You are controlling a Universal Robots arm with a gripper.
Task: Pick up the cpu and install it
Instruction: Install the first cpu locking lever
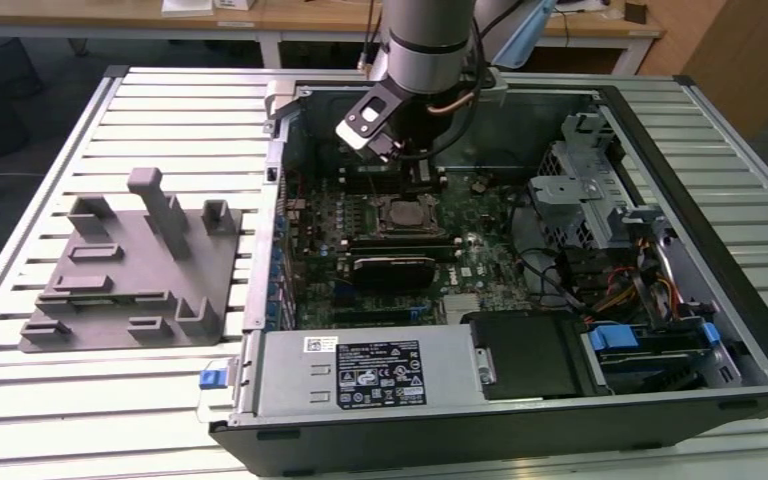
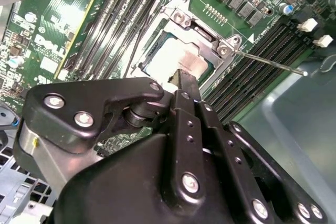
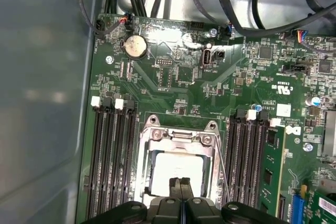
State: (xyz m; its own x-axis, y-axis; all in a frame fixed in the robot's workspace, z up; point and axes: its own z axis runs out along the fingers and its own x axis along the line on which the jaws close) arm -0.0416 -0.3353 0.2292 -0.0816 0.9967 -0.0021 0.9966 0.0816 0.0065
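Install step, seating judged: hand (image 3: 181, 183) closed on nothing, lower centre, over cpu (image 3: 173, 165) in socket frame (image 3: 173, 136). Next move needs light vertical contact.

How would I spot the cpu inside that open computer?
Start at the green motherboard inside the open computer case. Between its banks of long dark memory slots sits a metal-framed socket. The cpu is the pale silver square lying in it, plain and bright beside those dark slots.

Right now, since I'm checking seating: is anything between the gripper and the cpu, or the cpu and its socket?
Nothing visible does. The cpu lies inside the socket's metal frame, and the shut gripper is right at its edge.
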